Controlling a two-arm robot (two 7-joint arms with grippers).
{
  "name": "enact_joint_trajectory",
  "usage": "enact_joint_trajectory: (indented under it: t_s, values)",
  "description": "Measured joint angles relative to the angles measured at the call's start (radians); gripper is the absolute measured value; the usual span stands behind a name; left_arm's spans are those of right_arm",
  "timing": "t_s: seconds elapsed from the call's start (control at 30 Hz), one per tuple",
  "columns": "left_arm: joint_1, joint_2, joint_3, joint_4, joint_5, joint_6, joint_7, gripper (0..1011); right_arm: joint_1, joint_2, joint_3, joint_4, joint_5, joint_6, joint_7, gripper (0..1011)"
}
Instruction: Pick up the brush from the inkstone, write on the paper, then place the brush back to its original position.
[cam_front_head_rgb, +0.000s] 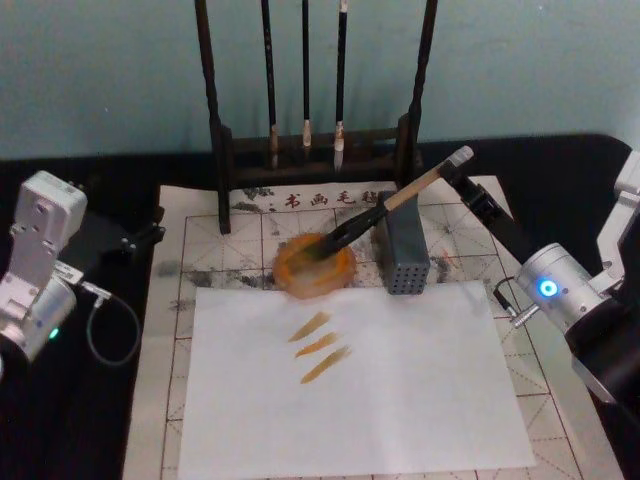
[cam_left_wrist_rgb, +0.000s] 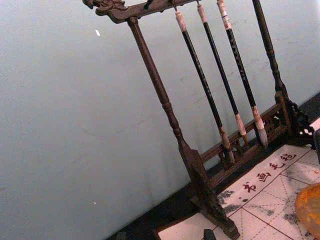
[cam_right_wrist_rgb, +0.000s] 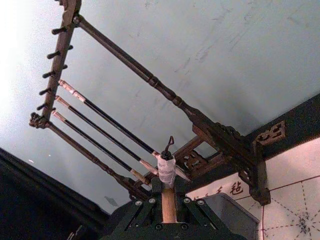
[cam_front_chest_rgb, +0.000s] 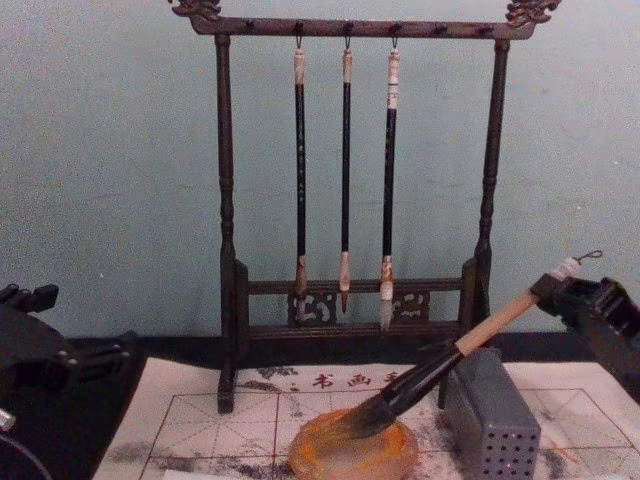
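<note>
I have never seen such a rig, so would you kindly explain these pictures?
This is a two-armed robot. The pictures come from its head, chest and each wrist. Its right hand is shut on the large wooden-handled calligraphy brush, whose dark tip rests in the round orange-brown inkstone dish. Nearby stand a grey perforated block and a dark wooden rack of three thin brushes. A white sheet bearing three brownish strokes lies on a red-gridded mat. The left hand is parked at the left.

"书画毛毡", red chars, paper (cam_front_head_rgb: 245, 232) edge
</note>
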Motion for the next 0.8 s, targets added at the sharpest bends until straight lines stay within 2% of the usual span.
enact_joint_trajectory:
  t_s: [0.47,0.8]
  values:
    - [0.0,0.0,0.0,0.0,0.0,0.0,0.0,1001,0.004,-0.022,0.014,0.024,-0.028,0.006,0.005,164]
    - [0.0,0.0,0.0,0.0,0.0,0.0,0.0,1001,-0.012,-0.031,0.027,0.023,-0.038,0.003,0.011,164]
